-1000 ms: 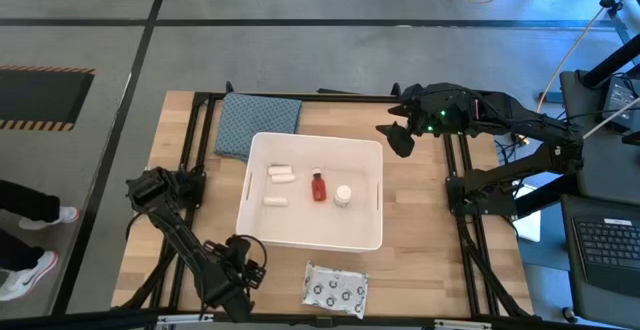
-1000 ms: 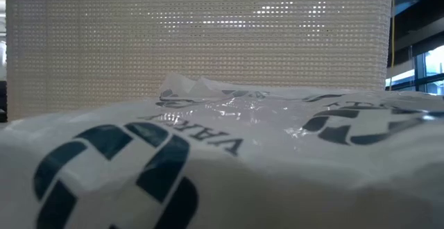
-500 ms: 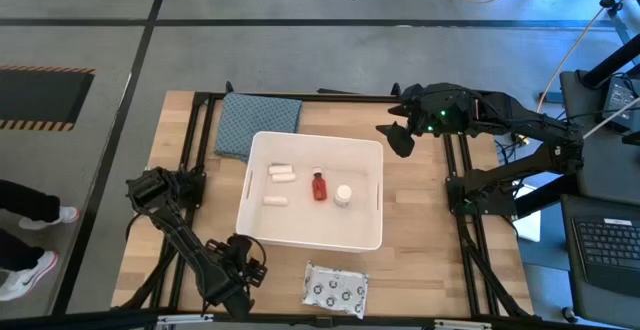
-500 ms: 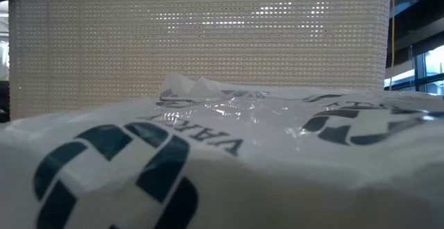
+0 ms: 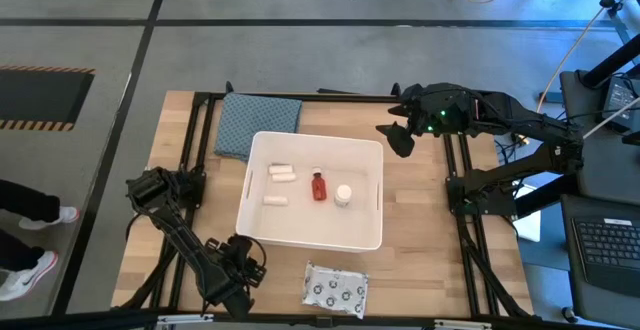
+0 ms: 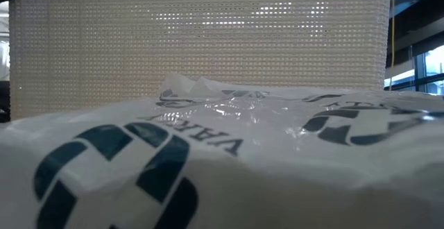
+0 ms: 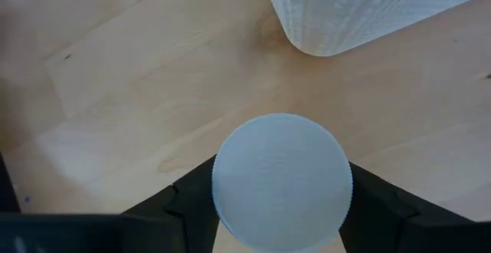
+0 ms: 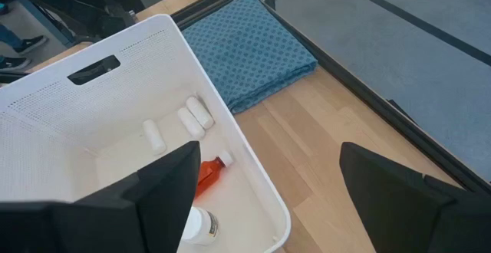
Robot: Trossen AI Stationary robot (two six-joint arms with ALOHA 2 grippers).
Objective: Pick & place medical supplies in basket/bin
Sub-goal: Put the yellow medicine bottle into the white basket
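The white tub (image 5: 312, 190) sits mid-table and holds two short white tubes (image 5: 280, 174), a third tube (image 5: 275, 200), a red-brown bottle (image 5: 318, 186) and a white round-capped bottle (image 5: 343, 196). The silvery dotted packet (image 5: 335, 288) lies flat by the near edge and fills the low view (image 6: 208, 166). My left gripper (image 5: 243, 260) is off the tub's near-left corner, shut on another white round-capped bottle (image 7: 281, 180). My right gripper (image 5: 398, 138) hovers open by the tub's far-right corner, its fingers (image 8: 153, 199) wide apart. My left gripper pinches the white bottle between its two fingers (image 7: 192, 203), one on each side below the round cap (image 7: 281, 153). The fingers point down from above, and the bottle stands upright in the hold. Whether its base touches the wood, the cap hides.
A blue-grey folded cloth (image 5: 258, 122) lies at the tub's far-left corner. The tub's rounded corner (image 7: 345, 8) is close ahead of the left gripper. Bare wood lies right of the tub (image 5: 420, 220). A person's shoes (image 5: 25, 210) show beyond the left edge.
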